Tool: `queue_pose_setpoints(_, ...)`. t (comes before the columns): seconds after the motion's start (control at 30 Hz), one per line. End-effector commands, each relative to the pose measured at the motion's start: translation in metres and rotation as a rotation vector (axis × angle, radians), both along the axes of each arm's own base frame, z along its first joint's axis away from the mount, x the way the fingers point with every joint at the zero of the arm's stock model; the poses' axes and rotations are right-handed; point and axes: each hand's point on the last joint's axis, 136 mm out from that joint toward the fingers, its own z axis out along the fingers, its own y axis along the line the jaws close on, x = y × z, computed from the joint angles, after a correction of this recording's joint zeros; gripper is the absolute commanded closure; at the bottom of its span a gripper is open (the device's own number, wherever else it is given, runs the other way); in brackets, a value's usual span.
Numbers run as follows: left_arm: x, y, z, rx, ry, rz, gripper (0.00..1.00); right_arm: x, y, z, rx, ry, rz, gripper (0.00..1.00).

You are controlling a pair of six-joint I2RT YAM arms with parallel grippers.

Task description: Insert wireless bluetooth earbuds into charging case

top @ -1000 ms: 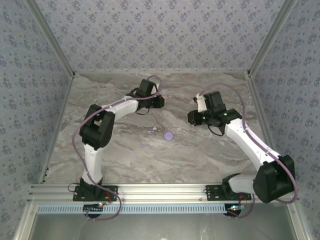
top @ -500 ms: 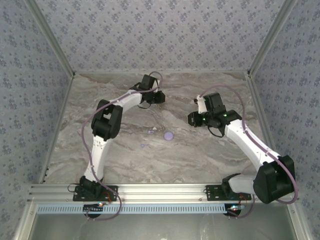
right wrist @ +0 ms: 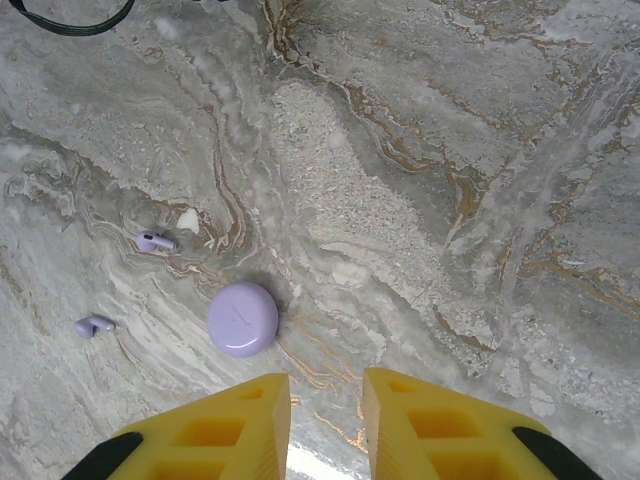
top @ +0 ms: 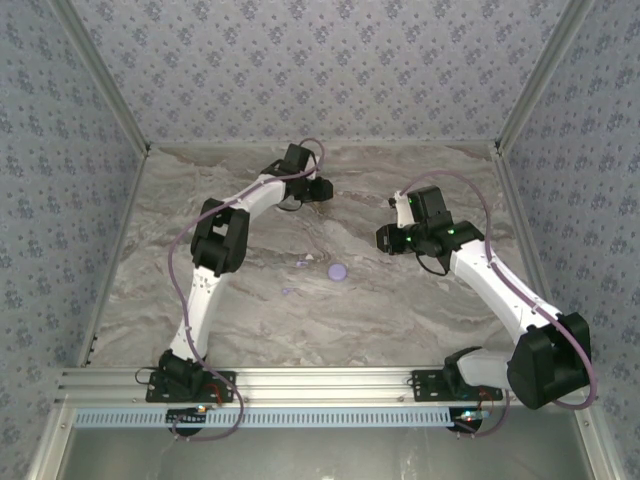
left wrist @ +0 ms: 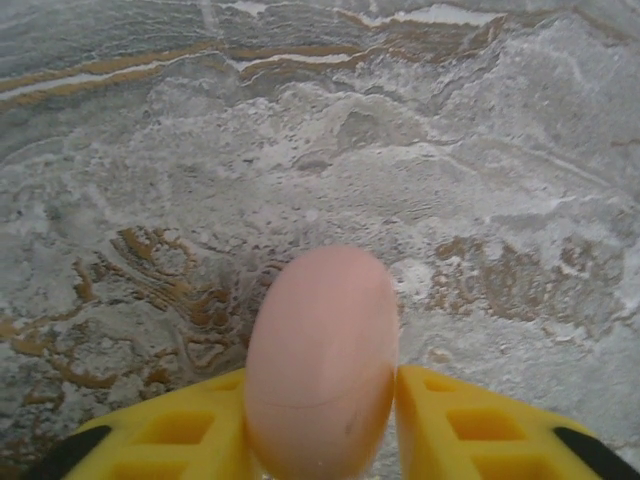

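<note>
Salmon-pink case (left wrist: pixel 320 320) sits between the left tool's (left wrist: pixel 320 385) fingers, pinched or not I cannot tell; right tool (right wrist: pixel 325 385), narrowly parted, empty, hangs near lavender case (right wrist: pixel 243 318) and earbuds (right wrist: pixel 155 240).

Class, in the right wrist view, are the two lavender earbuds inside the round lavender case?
No: both earbuds lie on the bare table, apart from the case.
</note>
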Motion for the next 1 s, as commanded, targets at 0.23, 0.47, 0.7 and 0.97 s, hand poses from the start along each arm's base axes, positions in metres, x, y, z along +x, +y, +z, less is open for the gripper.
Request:
queue_pose_setpoints(0.23,0.004,0.034,0.022,0.158,-0.059,0.029,0.39,-0.008,-0.006,-0.010,-0.021,0.042,-0.015,0.71)
queue_pose_setpoints(0.47,-0.022,0.057,0.073,0.202,-0.167,0.028,0.37,-0.012,-0.001,-0.024,-0.015,0.082,0.013,0.69)
queue_pose_setpoints(0.7,-0.081,0.077,0.106,0.217,-0.216,0.036,0.38,-0.016,0.010,-0.040,-0.019,0.128,0.059,0.65)
queue_pose_setpoints(0.97,-0.156,0.085,0.106,0.154,-0.165,-0.010,0.41,-0.020,0.027,-0.058,-0.010,0.170,0.102,0.64)
